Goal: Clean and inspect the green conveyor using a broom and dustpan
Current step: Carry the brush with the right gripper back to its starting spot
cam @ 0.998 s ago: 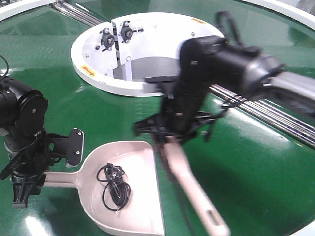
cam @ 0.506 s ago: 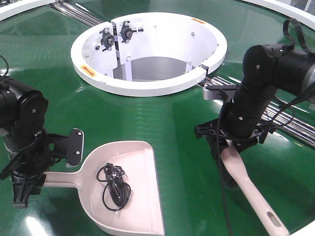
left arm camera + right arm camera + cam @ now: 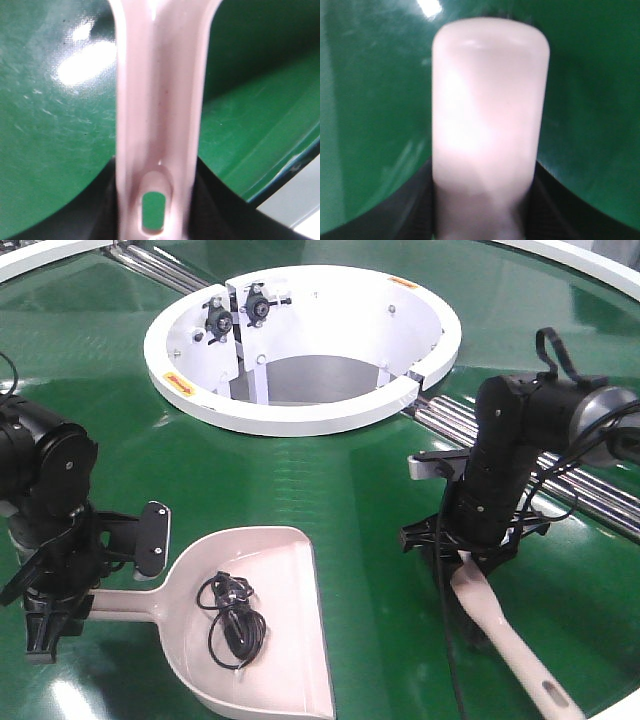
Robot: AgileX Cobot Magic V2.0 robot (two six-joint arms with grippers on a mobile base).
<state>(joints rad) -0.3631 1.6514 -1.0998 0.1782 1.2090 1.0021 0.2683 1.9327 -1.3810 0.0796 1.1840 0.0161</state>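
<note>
- The green conveyor (image 3: 330, 490) fills the whole scene, glossy and dark, with its white ring opening (image 3: 300, 422) at the far middle and metal rollers (image 3: 575, 490) running off to the right
- The dustpan (image 3: 290, 660) lies flat on the belt at the near left, its straight front edge facing right and its handle pointing left
- A tangle of thin black cable (image 3: 232, 618) sits inside the pan, toward its rounded back
- The left gripper (image 3: 55, 612) is clamped on the end of the dustpan handle; the left wrist view shows the pale handle (image 3: 160, 100) running up between the dark fingers, its slotted hole just at the grip
- The broom (image 3: 505, 635) is on the right side of the belt, well apart from the dustpan, its long pale handle stretching toward the near right with the slotted hole at that end
- The right gripper (image 3: 468, 555) points down and is closed on the broom at its far end
- In the right wrist view the broom (image 3: 490, 100) is only a blurred pale shape over green belt, held between the fingers at the bottom edge
</note>
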